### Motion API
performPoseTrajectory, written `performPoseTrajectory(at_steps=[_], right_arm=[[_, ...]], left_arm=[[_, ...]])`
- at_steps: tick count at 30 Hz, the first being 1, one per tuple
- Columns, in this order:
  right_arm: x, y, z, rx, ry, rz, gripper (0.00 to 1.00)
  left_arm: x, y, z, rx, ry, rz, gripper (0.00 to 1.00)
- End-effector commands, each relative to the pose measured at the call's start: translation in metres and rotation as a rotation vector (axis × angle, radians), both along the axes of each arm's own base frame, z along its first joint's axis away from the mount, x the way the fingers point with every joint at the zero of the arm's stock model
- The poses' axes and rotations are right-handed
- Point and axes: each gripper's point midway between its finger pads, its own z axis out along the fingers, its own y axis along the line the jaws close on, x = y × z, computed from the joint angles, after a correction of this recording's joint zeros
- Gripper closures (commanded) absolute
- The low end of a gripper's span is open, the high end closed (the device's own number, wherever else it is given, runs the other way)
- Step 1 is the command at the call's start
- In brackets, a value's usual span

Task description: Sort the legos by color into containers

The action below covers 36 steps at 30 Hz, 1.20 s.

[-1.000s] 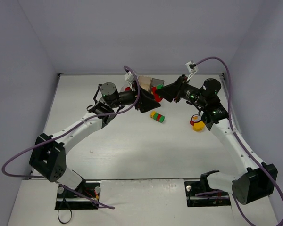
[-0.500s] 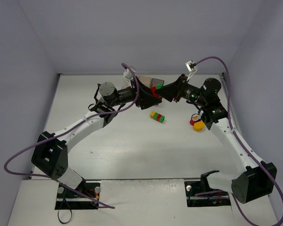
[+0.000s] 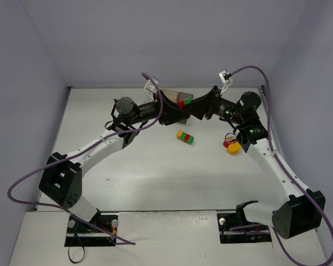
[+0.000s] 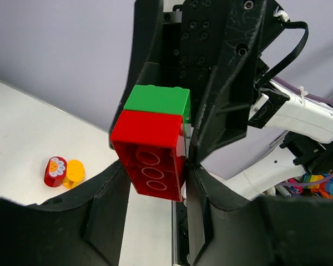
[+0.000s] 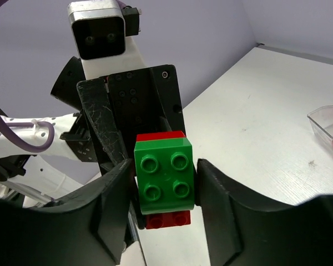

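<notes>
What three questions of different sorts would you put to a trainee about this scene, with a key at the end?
1. True or false: the left hand grips the red brick in the air.
2. Which hand grips the green brick that is joined to it? A: the left hand. B: the right hand. C: neither.
3. Name the colours in the loose stack that lies on the table below the hands.

Key: 1 true. 2 C. 3 yellow, red and green.
</notes>
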Motion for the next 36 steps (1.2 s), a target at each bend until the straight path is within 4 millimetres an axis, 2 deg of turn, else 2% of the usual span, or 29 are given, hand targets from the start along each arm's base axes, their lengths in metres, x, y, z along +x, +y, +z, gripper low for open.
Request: performPoseTrajectory(at_steps=[1, 9, 15, 22, 28, 33, 36], right_arm=[[-0.002, -0.001, 0.028, 0.026, -0.113, -0.005, 0.52], [0.000, -0.008, 0.033, -0.005, -0.143, -0.060, 0.41], [0.002, -0.013, 0.035, -0.015, -0.160, -0.103, 0.41], [-0.005, -0.015, 0.043, -0.017, -0.199, -0.096, 0.46], [-0.009, -0.014, 0.042, -0.021, -0.202, -0.072, 0.41], [-0.009, -0.014, 0.040, -0.026, -0.200, -0.073, 0.48], [-0.009, -0.013, 0.039, -0.027, -0.202, -0.068, 0.56]], left_arm=[[-0.012, 0.008, 0.045, -0.095, -0.162, -0.010, 1.00], [-0.011, 0.009, 0.041, -0.092, -0.152, -0.010, 1.00], [-0.013, 0.010, 0.040, -0.091, -0.149, -0.011, 1.00], [-0.012, 0.009, 0.032, -0.078, -0.126, -0.006, 1.00], [-0.012, 0.009, 0.033, -0.090, -0.127, -0.013, 1.00], [-0.015, 0.010, 0.035, -0.093, -0.136, -0.025, 1.00], [-0.018, 0.010, 0.035, -0.092, -0.139, -0.031, 1.00]])
